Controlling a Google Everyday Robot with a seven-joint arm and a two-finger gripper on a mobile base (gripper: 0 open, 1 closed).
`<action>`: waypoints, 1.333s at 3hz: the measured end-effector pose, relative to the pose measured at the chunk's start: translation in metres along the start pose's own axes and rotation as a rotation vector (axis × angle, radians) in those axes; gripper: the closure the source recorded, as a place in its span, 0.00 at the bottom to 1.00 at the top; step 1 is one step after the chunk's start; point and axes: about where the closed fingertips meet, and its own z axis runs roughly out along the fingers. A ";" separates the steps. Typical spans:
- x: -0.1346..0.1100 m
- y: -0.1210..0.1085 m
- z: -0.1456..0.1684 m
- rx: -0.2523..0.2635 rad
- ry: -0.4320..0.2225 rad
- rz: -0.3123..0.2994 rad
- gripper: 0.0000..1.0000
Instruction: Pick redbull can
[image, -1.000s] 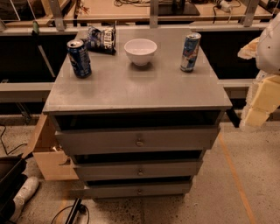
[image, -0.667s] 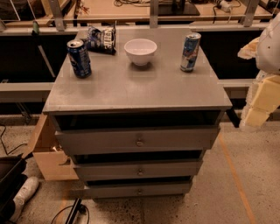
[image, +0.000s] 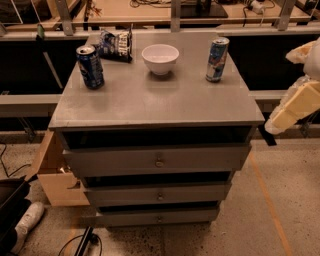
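The redbull can (image: 217, 59) is a tall slim silver and blue can with a silver top. It stands upright at the back right of the grey cabinet top (image: 150, 100). My arm (image: 299, 97), with cream-coloured covers, shows at the right edge of the view, off to the right of the cabinet and lower than the can. A dark leg of the bench behind shows below the arm beside the cabinet's right front corner, well apart from the can.
A wider dark blue can (image: 90, 67) stands at the back left. A crumpled chip bag (image: 114, 45) lies behind it. A white bowl (image: 160, 59) sits at the back middle. The cabinet has three drawers (image: 159, 161). A cardboard box (image: 55, 175) is on the floor left.
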 end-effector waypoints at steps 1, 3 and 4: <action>0.021 -0.020 0.034 0.039 -0.236 0.188 0.00; -0.006 -0.075 0.056 0.219 -0.620 0.250 0.00; -0.021 -0.091 0.050 0.294 -0.660 0.244 0.00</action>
